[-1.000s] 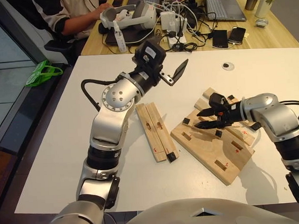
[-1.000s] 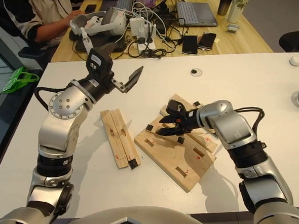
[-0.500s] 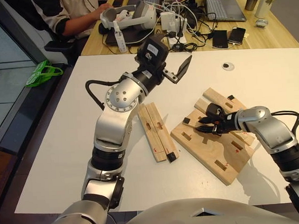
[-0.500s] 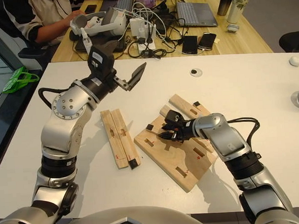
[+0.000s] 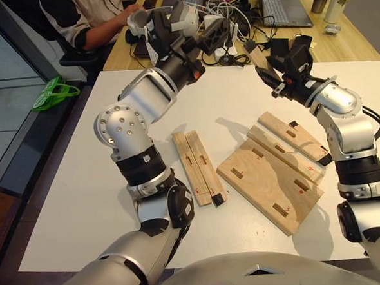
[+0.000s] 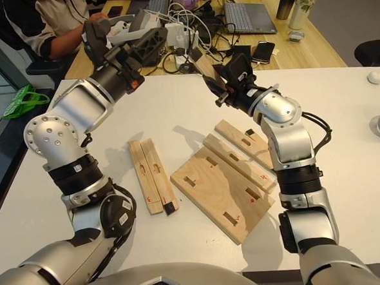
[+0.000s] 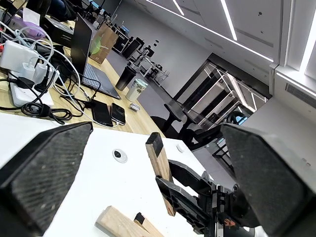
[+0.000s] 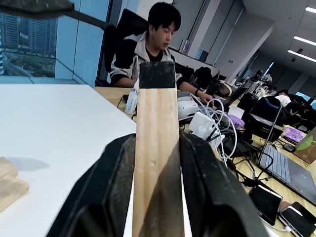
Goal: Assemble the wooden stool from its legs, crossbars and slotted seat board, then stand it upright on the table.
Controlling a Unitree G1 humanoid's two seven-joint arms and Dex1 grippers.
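My right gripper (image 5: 277, 72) is raised above the table's far side, shut on a short wooden bar (image 5: 257, 56) with a black end cap. The right wrist view has that bar (image 8: 155, 148) clamped between both fingers (image 8: 111, 192). My left gripper (image 5: 212, 34) hangs open high at the table's back edge, a little to the left of the bar. Seen from the left wrist, the bar (image 7: 159, 160) stands between its spread fingers (image 7: 44, 173), farther off. The slotted seat board (image 5: 270, 186) lies flat. Two wooden legs (image 5: 198, 168) lie side by side left of it. Two more pieces (image 5: 288, 140) lie along its far edge.
A small round black disc (image 5: 290, 83) sits in the white table (image 5: 83, 188) near its back edge. Behind it a wooden desk (image 5: 338, 33) holds laptops, phones, cables and a headset, with a person seated there. The table's left and near parts are bare.
My right gripper has lifted a wooden bar off the seat board and carried it up toward the back. My left arm has swung up and back, its gripper now near the bar.
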